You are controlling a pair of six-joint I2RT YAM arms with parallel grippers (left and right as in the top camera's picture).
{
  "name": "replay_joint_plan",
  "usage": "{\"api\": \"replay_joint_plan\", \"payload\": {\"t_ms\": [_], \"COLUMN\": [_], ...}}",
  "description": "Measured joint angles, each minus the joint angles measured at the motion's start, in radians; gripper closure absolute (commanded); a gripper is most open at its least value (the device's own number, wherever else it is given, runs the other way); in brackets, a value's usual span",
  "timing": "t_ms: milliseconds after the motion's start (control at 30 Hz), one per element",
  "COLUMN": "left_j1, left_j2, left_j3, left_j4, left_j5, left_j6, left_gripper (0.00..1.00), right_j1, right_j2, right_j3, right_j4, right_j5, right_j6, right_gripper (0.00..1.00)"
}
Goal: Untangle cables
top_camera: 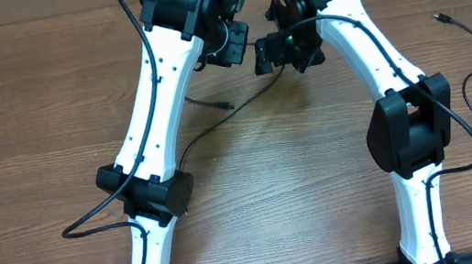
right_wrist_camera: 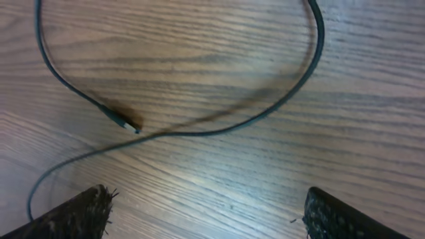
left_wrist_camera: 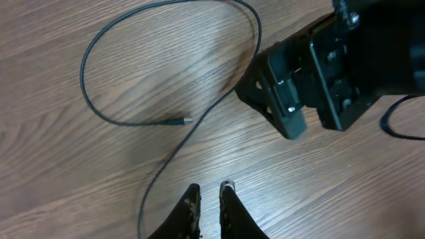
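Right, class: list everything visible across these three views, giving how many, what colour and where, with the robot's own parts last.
Table: one, brown wood grain, under everything.
Looped cable: one, thin black, mid-table below both grippers, its plug beside its own strand.
Loose cables: at least two strands, thin black, right edge of the table; exact count unclear.
Arm wiring: thicker, black, along both arms.
Arms: two, white with black joints; left arm, right arm.
Left gripper: one, black, fingers nearly together, holding nothing.
Right gripper: one, black, fingers wide apart, holding nothing.
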Motion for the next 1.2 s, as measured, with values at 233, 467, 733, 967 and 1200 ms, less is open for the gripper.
{"api": "replay_joint_plan", "payload": {"t_ms": [233, 467, 733, 967, 1200], "left_j1": [0.092, 0.230, 0.231, 0.231, 0.231], "left_j2": [-0.228, -0.338, -0.338, -0.338, -0.338], "left_j3": [-0.002, 0.005, 0.005, 0.005, 0.005], "left_j4": [0.032, 0.000, -0.001, -0.001, -0.001], "left_j5": [0.000, -0.005, 0.019, 0.079, 0.088], "left_j6": [-0.071, -0.074, -0.070, -0.062, -0.058], "left_gripper": [0.73, 0.69, 0.68, 0.67, 0.67], "right_j1": [0.000, 0.003, 0.008, 0.008, 0.008], "right_j2": [0.003, 0.019, 0.038, 0.052, 0.138], "right_j3": [0.000, -0.036, -0.098, -0.098, -0.099], "right_j4": [0.016, 0.062, 0.208, 0.300, 0.280], "right_j5": [0.000, 0.000, 0.060, 0.115, 0.148], "right_j6": [0.019, 0.023, 0.125, 0.261, 0.305], "right_gripper": [0.05, 0.11, 0.04, 0.19, 0.81]}}
